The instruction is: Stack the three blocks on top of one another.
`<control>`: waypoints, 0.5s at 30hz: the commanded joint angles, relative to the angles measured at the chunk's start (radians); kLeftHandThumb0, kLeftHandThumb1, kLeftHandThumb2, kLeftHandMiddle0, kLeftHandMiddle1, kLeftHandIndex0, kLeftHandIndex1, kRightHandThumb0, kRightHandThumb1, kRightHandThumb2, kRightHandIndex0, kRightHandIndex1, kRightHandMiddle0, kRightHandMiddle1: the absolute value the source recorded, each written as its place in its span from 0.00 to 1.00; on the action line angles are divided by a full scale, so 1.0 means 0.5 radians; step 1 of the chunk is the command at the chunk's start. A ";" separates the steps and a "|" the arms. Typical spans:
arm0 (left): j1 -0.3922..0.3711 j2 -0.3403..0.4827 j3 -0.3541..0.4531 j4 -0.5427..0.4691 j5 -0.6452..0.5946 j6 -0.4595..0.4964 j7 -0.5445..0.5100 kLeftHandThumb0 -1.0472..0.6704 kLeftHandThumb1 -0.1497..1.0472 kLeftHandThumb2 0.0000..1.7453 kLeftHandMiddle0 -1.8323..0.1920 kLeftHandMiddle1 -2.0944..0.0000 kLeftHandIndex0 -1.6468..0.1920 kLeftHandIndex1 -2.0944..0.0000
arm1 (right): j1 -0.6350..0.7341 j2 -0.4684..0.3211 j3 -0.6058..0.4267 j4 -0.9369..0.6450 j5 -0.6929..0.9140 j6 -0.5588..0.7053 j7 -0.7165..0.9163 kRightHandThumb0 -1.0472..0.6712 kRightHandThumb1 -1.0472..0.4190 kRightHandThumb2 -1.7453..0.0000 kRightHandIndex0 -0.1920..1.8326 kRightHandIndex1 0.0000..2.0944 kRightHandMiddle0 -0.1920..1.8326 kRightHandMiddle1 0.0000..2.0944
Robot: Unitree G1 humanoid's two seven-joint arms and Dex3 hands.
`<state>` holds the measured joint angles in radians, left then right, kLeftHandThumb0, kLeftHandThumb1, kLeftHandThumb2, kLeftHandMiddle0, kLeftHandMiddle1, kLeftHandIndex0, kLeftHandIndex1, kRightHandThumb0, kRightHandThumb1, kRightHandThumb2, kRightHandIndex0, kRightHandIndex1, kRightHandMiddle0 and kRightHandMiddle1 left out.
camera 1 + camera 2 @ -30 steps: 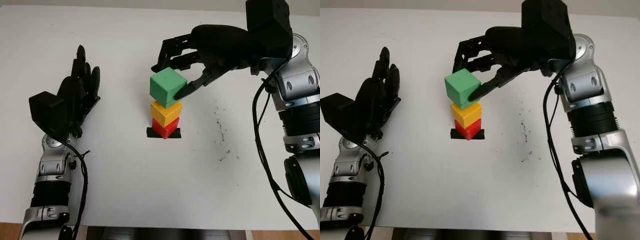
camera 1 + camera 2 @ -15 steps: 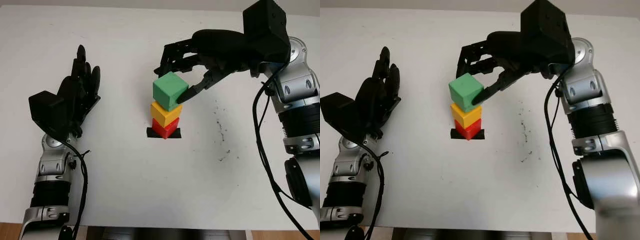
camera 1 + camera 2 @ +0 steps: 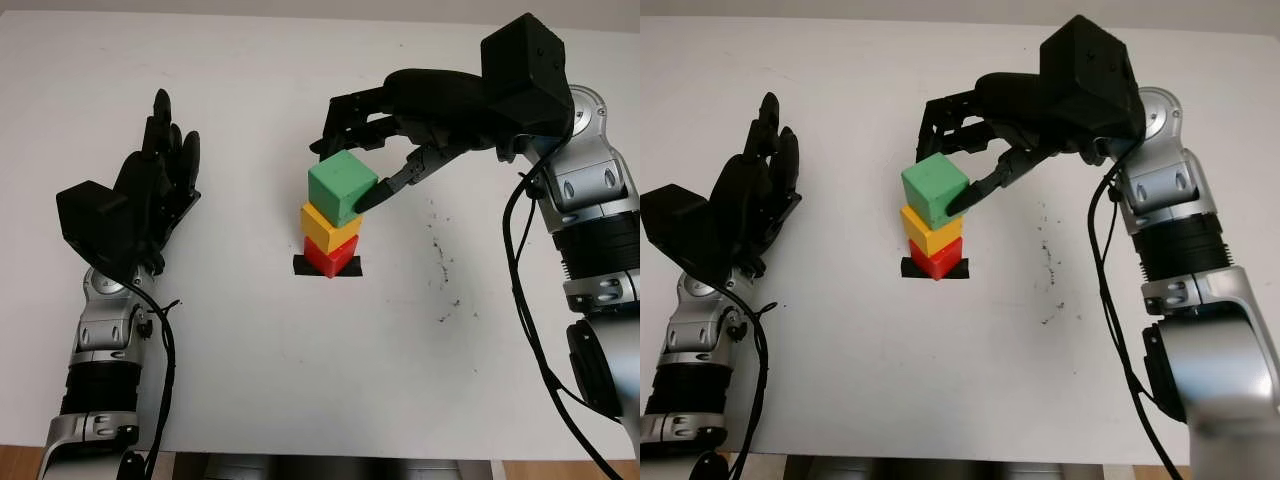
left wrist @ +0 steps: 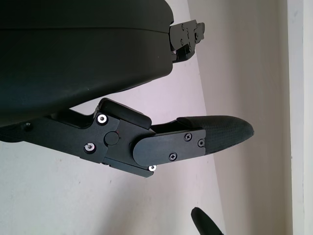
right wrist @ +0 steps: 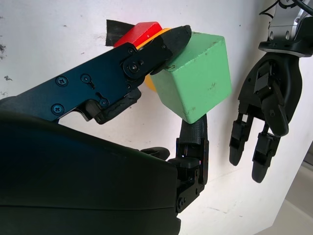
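1. The right hand (image 3: 375, 150) reaches in from the right, its forearm along the right side of the white surface (image 3: 250, 340). Its fingers (image 5: 166, 41) grip the green block (image 3: 342, 187): one presses the block's right face, the others curl round its far side.
2. The green block sits tilted on top of the yellow block (image 3: 330, 229), which stands on the red block (image 3: 328, 259).
3. The red block rests on a strip of black tape (image 3: 303, 267) stuck to the surface.
4. The left hand (image 3: 150, 190) is open and holds nothing, raised above the surface's left side, well apart from the stack.
5. The surface carries small dark specks (image 3: 440, 250) to the right of the stack.
6. No writing can be read.
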<state>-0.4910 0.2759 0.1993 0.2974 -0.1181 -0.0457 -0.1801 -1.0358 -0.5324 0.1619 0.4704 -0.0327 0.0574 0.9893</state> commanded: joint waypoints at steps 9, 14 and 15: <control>0.016 0.017 -0.008 -0.019 0.016 -0.033 0.007 0.15 1.00 0.33 1.00 0.99 1.00 1.00 | 0.029 0.019 0.029 -0.051 -0.015 0.019 -0.018 0.32 0.09 0.97 0.27 0.02 0.29 0.79; 0.012 0.011 -0.006 -0.008 0.009 -0.048 0.002 0.15 1.00 0.32 1.00 1.00 1.00 1.00 | 0.029 0.025 0.034 -0.043 -0.006 0.009 -0.017 0.31 0.09 0.97 0.27 0.02 0.29 0.79; 0.012 0.011 -0.007 -0.010 0.009 -0.046 0.003 0.15 1.00 0.32 1.00 1.00 1.00 1.00 | 0.031 0.027 0.034 -0.042 -0.005 0.006 -0.018 0.31 0.09 0.97 0.27 0.02 0.29 0.79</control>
<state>-0.4910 0.2758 0.1969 0.2979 -0.1144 -0.0584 -0.1784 -1.0356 -0.5255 0.1717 0.4599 -0.0343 0.0691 0.9779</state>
